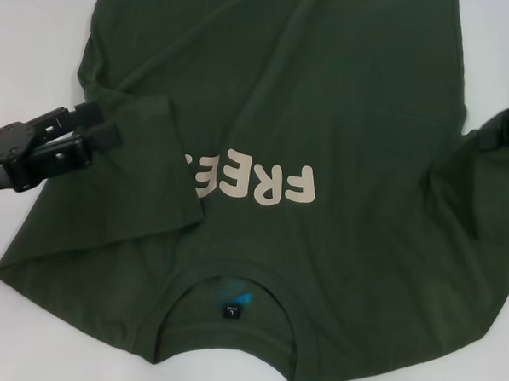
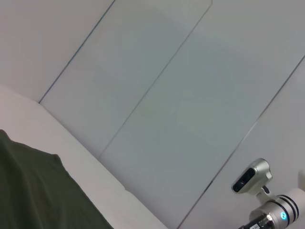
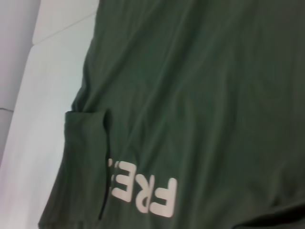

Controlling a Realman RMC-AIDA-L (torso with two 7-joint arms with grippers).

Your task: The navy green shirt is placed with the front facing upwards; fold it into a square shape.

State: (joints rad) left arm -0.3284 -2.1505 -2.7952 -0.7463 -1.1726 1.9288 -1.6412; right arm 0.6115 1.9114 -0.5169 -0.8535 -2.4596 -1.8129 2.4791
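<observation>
The green shirt [image 1: 327, 117] lies face up on the white table [image 1: 33, 25], its left sleeve already folded over the lettering; the left gripper [image 1: 99, 135], fingers spread, hovers beside that fold. Remaining folds await.

the dark green shirt [image 1: 327, 100] before me is a matt woven or knitted cloth, soft, with shallow creases across its body. its cream lettering [image 1: 268, 184] looks like a smooth, flat print with a slightly denser finish than the cloth. the neck label [image 1: 231, 310] is a small dark cloth tab. the table [image 1: 32, 34] is a smooth, matt white surface. my left gripper [image 1: 95, 135] is black, hard, matt plastic or coated metal; my right gripper [image 1: 507, 129] looks alike.
</observation>
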